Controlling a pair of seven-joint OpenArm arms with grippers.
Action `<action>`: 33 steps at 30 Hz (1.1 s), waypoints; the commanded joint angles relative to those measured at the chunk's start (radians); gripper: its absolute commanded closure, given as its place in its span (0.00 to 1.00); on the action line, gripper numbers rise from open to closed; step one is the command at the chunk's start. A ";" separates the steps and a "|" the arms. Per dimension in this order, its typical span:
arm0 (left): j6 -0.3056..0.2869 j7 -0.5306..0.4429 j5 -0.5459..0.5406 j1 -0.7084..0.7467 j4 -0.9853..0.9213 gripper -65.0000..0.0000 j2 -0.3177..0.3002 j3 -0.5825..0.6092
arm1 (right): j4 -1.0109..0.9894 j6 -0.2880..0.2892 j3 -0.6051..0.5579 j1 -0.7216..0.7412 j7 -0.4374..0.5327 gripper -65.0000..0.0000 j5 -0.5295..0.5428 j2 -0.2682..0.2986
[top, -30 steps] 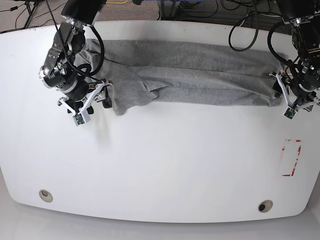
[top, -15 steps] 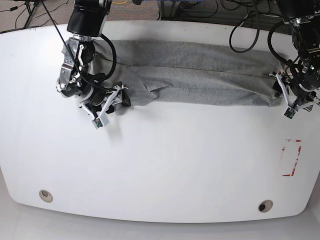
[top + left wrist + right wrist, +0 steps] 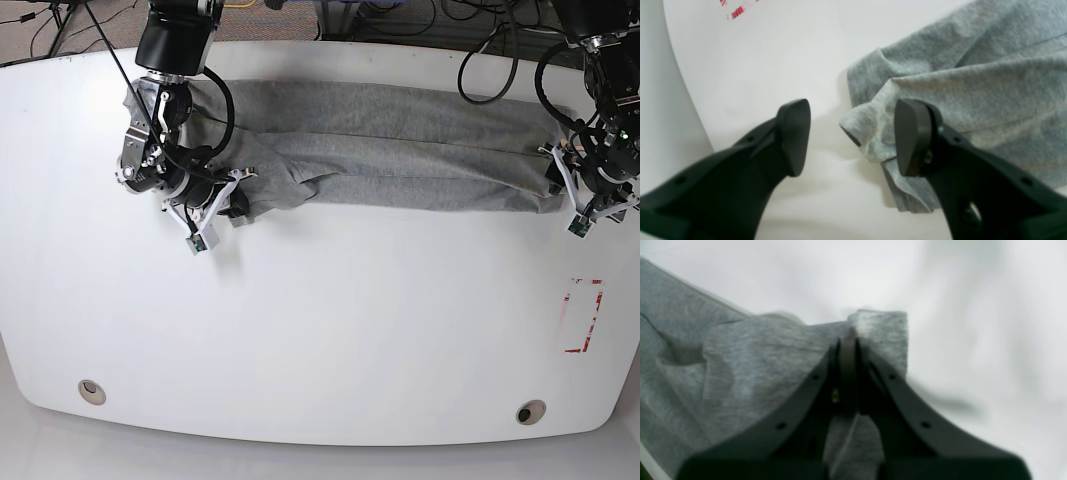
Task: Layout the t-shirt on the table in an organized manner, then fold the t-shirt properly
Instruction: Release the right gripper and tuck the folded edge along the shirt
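Since a second ago the right gripper [image 3: 848,340] has swung in from the cloth's outer flap toward the shirt's bunched lower corner and clamped down; the loose flap still hangs toward the table's near side, now under it.

Table [image 3: 330,320] – glossy white, with a red tape rectangle [image 3: 583,315] near one end and two round grommets [image 3: 91,391] along the near edge.
T-shirt [image 3: 400,150] – grey, spread as a long band across the far half of the table, folded lengthwise.
Right gripper: jaws pressed together on a pinched fold of the t-shirt.
Left gripper [image 3: 851,136] – jaws spread wide, straddling the shirt's other end; a grey corner sits between the fingers [image 3: 795,133], not pinched.
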 commanded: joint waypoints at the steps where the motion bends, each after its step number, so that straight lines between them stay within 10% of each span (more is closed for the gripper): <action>1: 0.002 -0.017 -0.002 -0.008 0.015 0.43 -0.016 -0.008 | 0.029 0.006 0.000 0.034 0.022 1.00 0.025 0.005; 18: 0.002 -0.018 0.000 -0.010 0.015 0.43 -0.015 -0.008 | 0.293 0.006 -0.053 -0.080 -0.136 1.00 0.545 0.049; 33: 0.002 -0.018 0.000 -0.010 -0.052 0.43 -0.015 0.000 | 0.508 0.006 -0.115 -0.339 -0.212 0.99 0.746 0.152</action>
